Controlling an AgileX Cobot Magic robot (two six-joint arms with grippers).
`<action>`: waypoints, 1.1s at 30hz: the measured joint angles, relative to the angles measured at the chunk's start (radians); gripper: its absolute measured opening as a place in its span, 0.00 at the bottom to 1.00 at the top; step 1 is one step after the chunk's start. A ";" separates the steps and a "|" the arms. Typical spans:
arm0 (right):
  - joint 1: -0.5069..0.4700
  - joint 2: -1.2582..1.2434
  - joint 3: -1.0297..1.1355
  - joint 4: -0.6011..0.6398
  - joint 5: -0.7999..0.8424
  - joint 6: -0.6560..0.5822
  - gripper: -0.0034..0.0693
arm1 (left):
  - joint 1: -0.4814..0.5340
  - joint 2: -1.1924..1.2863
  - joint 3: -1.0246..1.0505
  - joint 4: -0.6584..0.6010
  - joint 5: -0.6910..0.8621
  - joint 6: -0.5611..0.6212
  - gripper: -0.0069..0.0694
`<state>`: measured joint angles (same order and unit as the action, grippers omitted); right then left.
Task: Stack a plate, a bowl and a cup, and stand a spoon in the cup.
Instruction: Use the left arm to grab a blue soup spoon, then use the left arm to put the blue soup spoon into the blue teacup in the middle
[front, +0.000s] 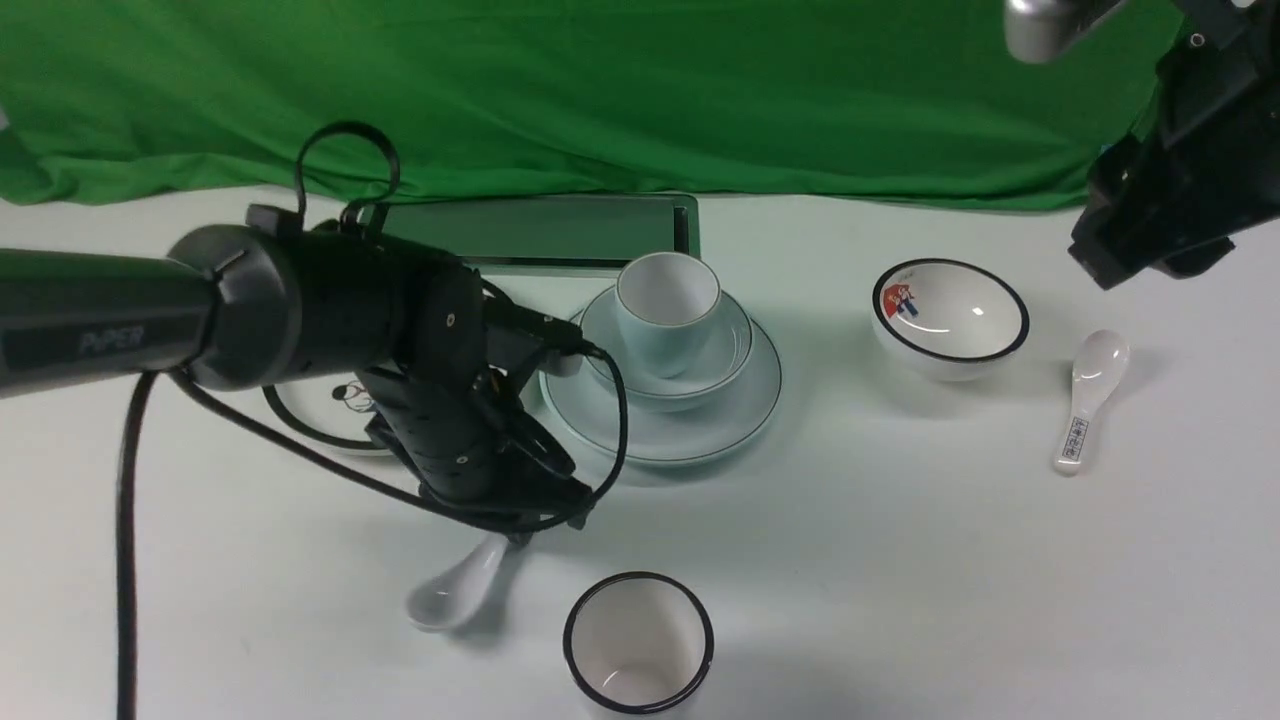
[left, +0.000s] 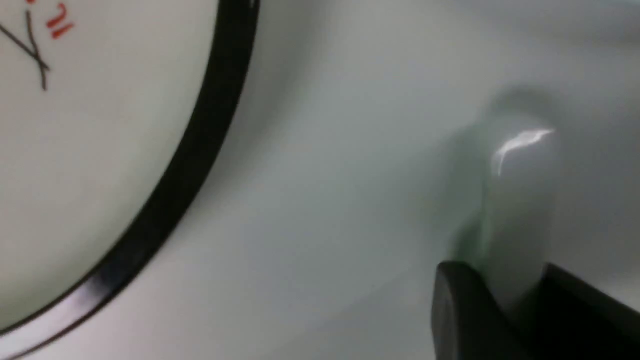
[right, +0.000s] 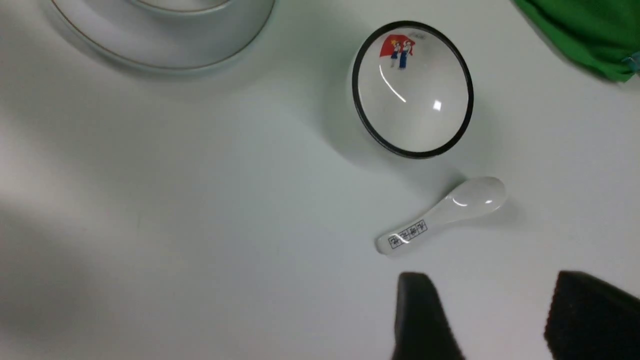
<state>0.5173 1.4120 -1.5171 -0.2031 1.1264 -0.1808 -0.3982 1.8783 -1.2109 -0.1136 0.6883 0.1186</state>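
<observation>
Where the left gripper (left: 502, 280) reaches down to the table (front: 900, 520), its jaws are closed on the handle of the plain white spoon (left: 520, 200), pinching it from both sides. The scoop end sticks out ahead of the jaws, low at the table. Just to one side of these jaws lies the black-rimmed plate (left: 100, 150). Beyond them, the cup (front: 665, 310) stands upright in the bowl (front: 735, 350), which sits on the pale plate (front: 660, 435). The right gripper (right: 490, 277) hangs high, jaws apart with nothing between them. Ahead of them, the printed spoon (right: 440, 215) lies beside the picture bowl (right: 412, 90).
</observation>
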 joint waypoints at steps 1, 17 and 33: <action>0.000 0.000 0.000 0.000 -0.001 0.000 0.57 | 0.000 -0.034 0.000 0.001 -0.001 0.001 0.19; 0.000 0.000 0.000 -0.005 -0.074 0.000 0.57 | -0.036 -0.186 -0.029 -0.192 -0.841 0.013 0.19; 0.000 0.000 0.000 -0.005 -0.098 0.000 0.56 | -0.096 0.103 -0.029 -0.085 -1.214 -0.014 0.23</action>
<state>0.5173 1.4120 -1.5171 -0.2085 1.0280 -0.1808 -0.4938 1.9809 -1.2401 -0.1983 -0.5262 0.1044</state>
